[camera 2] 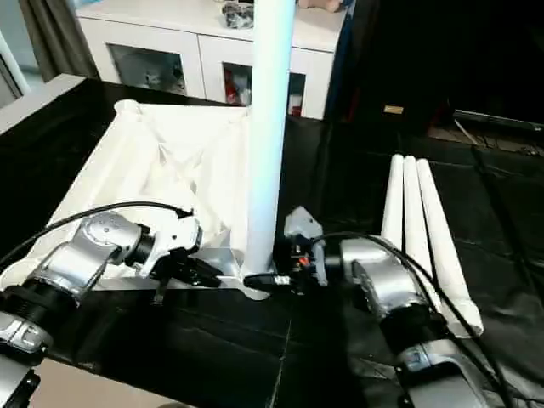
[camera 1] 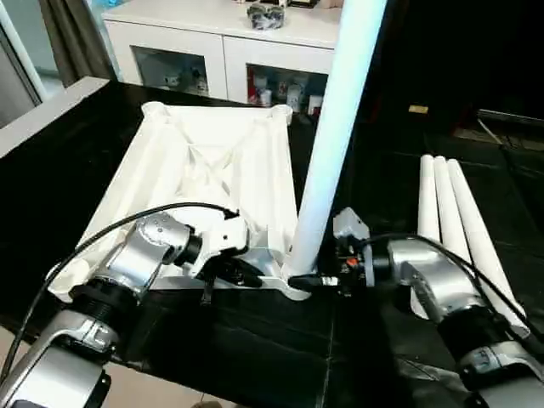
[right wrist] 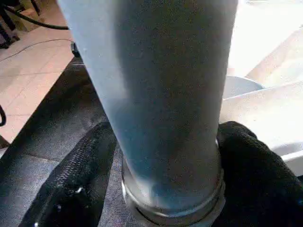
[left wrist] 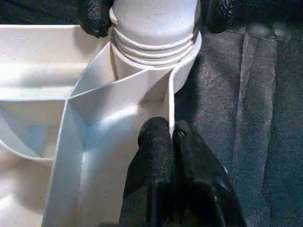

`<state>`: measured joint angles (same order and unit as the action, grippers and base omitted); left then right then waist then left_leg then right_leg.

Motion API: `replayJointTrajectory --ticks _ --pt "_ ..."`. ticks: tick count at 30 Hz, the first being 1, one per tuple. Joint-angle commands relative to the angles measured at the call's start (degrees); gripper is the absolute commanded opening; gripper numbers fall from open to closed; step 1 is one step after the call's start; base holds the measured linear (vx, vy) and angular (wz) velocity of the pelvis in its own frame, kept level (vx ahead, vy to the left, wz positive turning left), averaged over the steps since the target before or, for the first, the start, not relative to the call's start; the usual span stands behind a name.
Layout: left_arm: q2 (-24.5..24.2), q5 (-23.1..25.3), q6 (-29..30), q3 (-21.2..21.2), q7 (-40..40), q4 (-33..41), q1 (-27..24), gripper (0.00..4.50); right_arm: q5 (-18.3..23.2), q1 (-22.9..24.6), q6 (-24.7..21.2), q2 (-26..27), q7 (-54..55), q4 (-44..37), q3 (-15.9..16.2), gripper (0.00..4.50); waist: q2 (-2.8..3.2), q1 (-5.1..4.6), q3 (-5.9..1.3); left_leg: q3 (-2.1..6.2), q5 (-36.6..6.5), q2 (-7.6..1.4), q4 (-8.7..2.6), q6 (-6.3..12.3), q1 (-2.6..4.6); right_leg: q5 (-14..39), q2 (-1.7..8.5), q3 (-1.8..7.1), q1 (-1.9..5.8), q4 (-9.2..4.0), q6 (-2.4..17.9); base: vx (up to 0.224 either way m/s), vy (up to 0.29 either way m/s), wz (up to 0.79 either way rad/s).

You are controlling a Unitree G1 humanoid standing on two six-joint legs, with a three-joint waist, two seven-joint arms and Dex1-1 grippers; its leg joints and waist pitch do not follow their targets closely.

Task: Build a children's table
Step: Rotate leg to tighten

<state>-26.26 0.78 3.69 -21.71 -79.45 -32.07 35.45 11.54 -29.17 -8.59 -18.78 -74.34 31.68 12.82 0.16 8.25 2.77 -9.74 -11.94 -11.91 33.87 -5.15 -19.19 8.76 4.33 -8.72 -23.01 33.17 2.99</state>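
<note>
Right tool (camera 1: 316, 280) clenched around upright leg (camera 1: 336, 127) base at corner socket (left wrist: 182, 61); left tool (left wrist: 171, 135) pinched tight on tabletop (camera 1: 212, 161) rim wall

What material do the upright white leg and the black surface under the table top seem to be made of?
The upright leg looks like smooth moulded plastic with a soft sheen; threaded rings show at its base. The black surface appears to be a matte, finely textured sheet, possibly fabric or felt, with creases.
</note>
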Motion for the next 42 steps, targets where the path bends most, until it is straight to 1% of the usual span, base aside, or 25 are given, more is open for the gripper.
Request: replayJointTrajectory --ticks 1,4,7,11,13,15,16,18,19,20,21,22,23,24,26,27,30,32,35,36,37,38,39,40,42 --pt "0.40 -0.21 -0.65 -1.08 -1.70 2.35 -0.16 0.00 0.41 0.12 -0.36 -0.11 -1.79 -0.81 0.48 3.11 0.10 -0.36 -4.21 0.22 -5.63 -2.09 -3.58 3.62 -0.21 17.04 4.92 4.12 3.63 -3.47 6.53 0.000 0.000 0.00" --pt "0.38 -0.22 -0.49 -0.92 -1.43 2.05 -0.06 0.00 0.57 0.50 -0.41 0.08 -2.07 -1.00 0.57 2.75 0.01 -0.38 -4.18 0.19 -5.91 -2.04 -3.58 3.59 -0.25 17.60 4.89 4.09 3.66 -3.58 6.32 0.000 0.000 0.00" --pt "0.47 -0.37 0.04 -0.49 -0.86 1.75 0.10 0.00 0.92 0.91 -0.72 0.30 -2.14 -1.44 0.56 2.63 0.13 -0.39 -4.16 0.23 -6.16 -2.07 -3.61 3.46 -0.23 18.32 4.89 4.04 3.63 -3.71 6.00 0.000 0.000 0.00" --pt "1.32 -1.08 2.13 1.01 1.58 1.42 0.18 0.00 2.34 2.21 -2.08 1.31 -0.45 -3.14 -0.51 2.58 0.31 -0.28 -4.23 0.25 -5.78 -2.18 -3.60 3.46 -0.13 16.85 4.87 4.12 3.59 -3.57 6.39 0.000 0.000 0.00" --pt "3.39 -1.62 6.10 3.24 6.86 1.24 0.26 0.00 1.65 3.55 -2.68 3.31 6.87 -4.18 -2.26 2.56 0.27 -0.30 -4.23 0.29 -5.59 -2.30 -3.65 3.16 -0.11 16.11 4.91 4.13 3.60 -3.53 6.87 0.000 0.000 0.00" --pt "4.74 -1.58 8.51 4.31 10.32 1.33 0.41 0.00 0.35 4.09 -2.97 4.98 12.76 -3.90 -3.25 2.56 0.11 -0.76 -4.07 0.35 -6.96 -1.98 -3.74 2.13 -0.21 18.67 4.99 3.96 3.73 -3.86 6.14 0.000 0.000 0.00" --pt "6.11 -1.70 11.11 5.48 13.65 1.30 0.76 0.00 -1.09 4.36 -2.98 6.73 18.32 -3.31 -3.95 2.56 -0.01 -0.95 -3.89 0.28 -7.69 -1.78 -3.78 1.83 -0.04 21.35 5.00 3.85 3.59 -4.39 5.17 0.000 0.000 0.00" --pt "8.63 -1.98 14.85 7.46 19.22 0.77 1.62 0.00 -2.17 4.41 -4.15 9.72 25.71 -2.39 -5.13 2.56 -0.01 -2.14 -3.72 0.38 -8.21 -1.36 -3.77 0.97 -0.22 25.14 4.97 3.49 3.73 -5.00 3.47 0.000 0.000 0.00" --pt "8.63 -1.98 14.85 7.46 19.22 0.77 1.62 0.00 -2.17 4.41 -4.15 9.72 25.71 -2.39 -5.13 2.56 -0.01 -2.14 -3.72 0.38 -8.21 -1.36 -3.77 0.97 -0.22 25.14 4.97 3.49 3.73 -5.00 3.47 0.000 0.000 0.00" --pt "11.09 -2.37 18.36 9.23 24.13 0.51 2.31 0.00 -2.73 3.92 -5.11 12.80 31.76 -1.35 -6.15 2.56 0.17 -2.79 -3.79 0.32 -7.88 -1.22 -3.65 1.36 -0.36 25.28 4.90 3.52 3.77 -5.18 3.03 0.000 0.000 0.00" --pt "11.84 -2.50 19.28 9.79 25.69 0.38 2.54 0.00 -2.89 3.63 -5.52 13.87 33.72 -0.93 -6.53 2.56 0.20 -3.11 -3.87 0.51 -7.75 -1.20 -3.66 1.42 -0.31 25.00 4.89 3.34 3.76 -5.22 3.15 0.000 0.000 0.00" --pt "12.99 -2.49 20.36 10.47 28.02 0.27 2.86 0.00 -2.74 2.88 -6.37 15.63 36.90 -0.03 -7.42 2.56 0.51 -3.13 -3.94 0.55 -7.60 -1.05 -3.64 1.62 -0.36 24.64 4.83 3.26 3.88 -5.21 3.09 0.000 0.000 0.00" --pt "16.10 -2.73 21.85 12.77 34.65 -0.49 3.72 0.00 -3.37 1.13 -7.08 18.66 43.27 1.98 -8.33 2.56 0.78 -3.42 -3.95 0.57 -7.23 -1.16 -3.64 1.69 -0.37 23.20 4.77 3.39 3.75 -4.94 3.64 0.000 0.000 0.00" --pt "17.56 -2.90 21.97 13.81 37.70 -1.17 4.23 0.00 -3.89 0.20 -7.13 19.80 46.06 3.18 -8.55 2.56 0.88 -3.68 -4.02 0.58 -7.25 -1.11 -3.59 1.60 -0.24 22.45 4.64 3.26 3.65 -5.04 4.06 0.000 0.000 0.00" --pt "18.94 -3.10 21.72 14.84 40.76 -1.92 4.77 0.00 -4.19 -0.68 -7.06 20.78 48.44 4.35 -8.81 2.56 0.67 -3.90 -4.00 0.53 -7.06 -1.02 -3.58 1.80 -0.36 21.69 4.54 3.29 3.73 -4.99 4.34 0.000 0.000 0.00" --pt "20.88 -3.31 21.17 16.22 45.17 -2.80 5.47 0.00 -3.89 -1.72 -7.07 22.09 51.21 5.71 -9.62 2.56 0.57 -3.93 -4.09 0.47 -6.42 -0.91 -3.50 2.40 -0.47 20.60 4.53 3.44 3.80 -4.81 4.65 0.000 0.000 0.00" --pt "22.21 -1.31 19.06 15.36 48.51 -3.04 6.07 0.00 -4.07 -1.98 -6.33 23.07 52.98 5.76 -10.20 2.56 0.23 -3.33 -4.47 0.39 -3.19 -1.05 -3.37 4.50 -0.77 16.29 4.65 3.78 4.02 -4.00 5.68 0.000 0.000 0.00" --pt "22.15 -0.49 17.74 14.81 48.38 -2.81 6.29 0.00 -4.44 -1.40 -6.57 22.95 53.22 4.77 -10.48 3.26 0.38 -2.92 -4.56 0.33 -1.65 -1.12 -3.34 5.68 -0.74 13.01 4.68 3.95 3.93 -3.49 6.41 0.000 0.000 0.00" --pt "21.59 -0.31 16.73 14.24 46.27 -2.19 6.34 0.00 -5.08 -0.88 -6.29 22.44 53.37 4.19 -10.92 3.35 0.65 -3.22 -4.62 0.50 -1.05 -1.16 -3.31 6.03 -1.24 10.85 4.70 3.86 4.31 -3.08 6.47 0.000 0.000 0.00" --pt "21.16 -0.28 16.28 13.66 44.80 -1.70 6.07 0.00 -5.88 -0.78 -5.62 21.98 53.69 4.26 -10.77 3.60 0.58 -3.53 -4.84 0.50 -0.77 -1.11 -3.19 6.19 -1.26 9.74 4.69 3.85 4.25 -3.05 6.70 0.000 0.000 0.00" --pt "21.09 -0.30 16.33 13.55 44.55 -1.63 6.01 0.00 -6.18 -0.81 -5.17 21.85 53.89 4.42 -10.61 3.60 0.58 -3.53 -4.84 0.50 -0.77 -1.11 -3.19 6.19 -1.26 9.74 4.69 3.85 4.25 -3.05 6.70 0.000 0.000 0.00" --pt "20.54 -0.02 16.17 12.78 43.46 -1.45 5.65 0.00 -8.07 -0.76 -3.93 20.67 54.91 4.83 -9.57 3.67 0.92 -3.68 -4.80 0.41 -0.10 -1.26 -3.06 6.48 -1.00 8.57 4.62 3.88 3.77 -2.97 7.90 0.000 0.000 0.00" --pt "20.22 0.22 16.01 12.37 43.04 -1.46 5.49 0.00 -9.05 -0.68 -3.55 19.97 55.38 4.95 -8.99 3.79 0.86 -3.71 -4.73 0.39 -0.56 -1.23 -3.06 6.49 -1.10 9.33 4.65 3.86 3.90 -3.08 7.99 0.000 0.000 0.00" --pt "20.08 0.29 15.94 12.19 42.91 -1.51 5.40 0.00 -8.40 -0.45 -3.90 19.91 55.17 4.49 -9.44 3.79 0.84 -3.64 -4.71 0.39 -0.74 -1.28 -3.06 6.39 -1.08 9.72 4.67 3.86 3.85 -3.10 7.93 0.000 0.000 0.00" --pt "19.46 0.54 15.15 11.54 42.31 -1.86 5.04 0.00 -4.24 1.01 -5.82 19.68 52.46 1.39 -11.79 4.00 0.80 -3.46 -4.51 0.33 -2.27 -1.30 -3.19 6.63 -1.01 12.01 4.69 3.89 3.88 -3.55 6.95 0.000 0.000 0.00"
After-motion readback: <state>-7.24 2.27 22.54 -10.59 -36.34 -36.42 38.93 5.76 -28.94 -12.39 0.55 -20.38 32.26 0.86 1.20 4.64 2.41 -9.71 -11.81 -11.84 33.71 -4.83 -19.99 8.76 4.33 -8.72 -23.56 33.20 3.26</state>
